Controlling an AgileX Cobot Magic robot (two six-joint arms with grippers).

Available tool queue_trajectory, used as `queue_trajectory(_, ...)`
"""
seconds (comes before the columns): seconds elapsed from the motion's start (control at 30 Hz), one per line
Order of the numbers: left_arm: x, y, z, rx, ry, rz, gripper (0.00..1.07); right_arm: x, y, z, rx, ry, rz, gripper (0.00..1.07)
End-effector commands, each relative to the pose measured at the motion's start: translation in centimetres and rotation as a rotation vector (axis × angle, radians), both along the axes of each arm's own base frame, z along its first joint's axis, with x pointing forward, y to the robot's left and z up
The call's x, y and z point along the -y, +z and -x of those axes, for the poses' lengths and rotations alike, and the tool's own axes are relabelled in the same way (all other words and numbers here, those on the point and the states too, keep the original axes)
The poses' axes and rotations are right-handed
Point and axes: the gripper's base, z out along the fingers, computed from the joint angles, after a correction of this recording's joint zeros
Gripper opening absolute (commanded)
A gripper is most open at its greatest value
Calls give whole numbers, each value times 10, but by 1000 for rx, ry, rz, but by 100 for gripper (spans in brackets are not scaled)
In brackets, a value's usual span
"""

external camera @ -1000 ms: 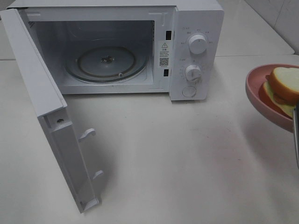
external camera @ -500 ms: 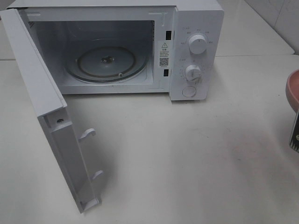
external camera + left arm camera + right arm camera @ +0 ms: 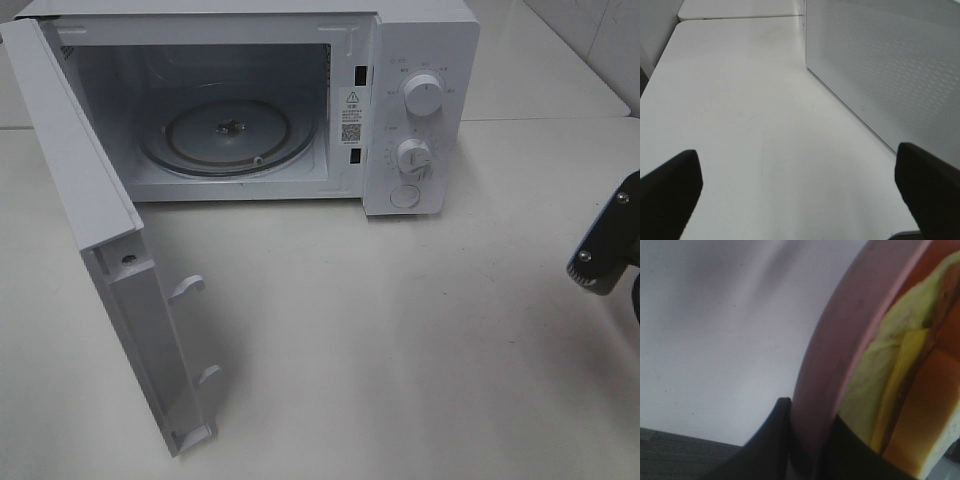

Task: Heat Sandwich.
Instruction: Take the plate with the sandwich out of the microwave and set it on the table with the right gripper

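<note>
Sandwich (image 3: 900,405) sits on the plate (image 3: 840,355) just beside my right jaws, which pinch its rim. My left jaws gape wide over bare tabletop (image 3: 740,100).

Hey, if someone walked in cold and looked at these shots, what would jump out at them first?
The white microwave at the back of the table, its door swung wide toward the left and the glass turntable bare. Next, in the right wrist view, the right gripper pinching the rim of a pink plate with the sandwich on it. The left gripper is open over bare tabletop beside the door.
</note>
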Motion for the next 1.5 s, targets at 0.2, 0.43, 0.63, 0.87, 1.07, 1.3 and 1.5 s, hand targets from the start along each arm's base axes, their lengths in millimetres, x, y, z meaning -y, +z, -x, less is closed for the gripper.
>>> queue_trajectory(0.2, 0, 0, 3, 28, -4, 4, 101, -9, 0, -21, 57, -122, 60, 6)
queue_trajectory(0.43, 0, 0, 3, 28, -4, 4, 101, -19, -5, -36, 70, -186, 79, 6)
queue_trajectory(0.63, 0, 0, 3, 28, -4, 4, 101, -27, -22, -46, 42, -210, 112, 6)
queue_trajectory(0.87, 0, 0, 3, 28, -4, 4, 101, -31, -39, -51, 2, -194, 125, 7)
queue_trajectory(1.07, 0, 0, 3, 28, -4, 4, 101, -29, -53, -57, 0, -231, 107, 7)
queue_trajectory(1.3, 0, 0, 3, 28, -4, 4, 101, -20, -61, -65, 7, -270, 59, 7)
queue_trajectory(1.5, 0, 0, 3, 28, -4, 4, 101, -12, -62, -69, 30, -303, 42, 7)
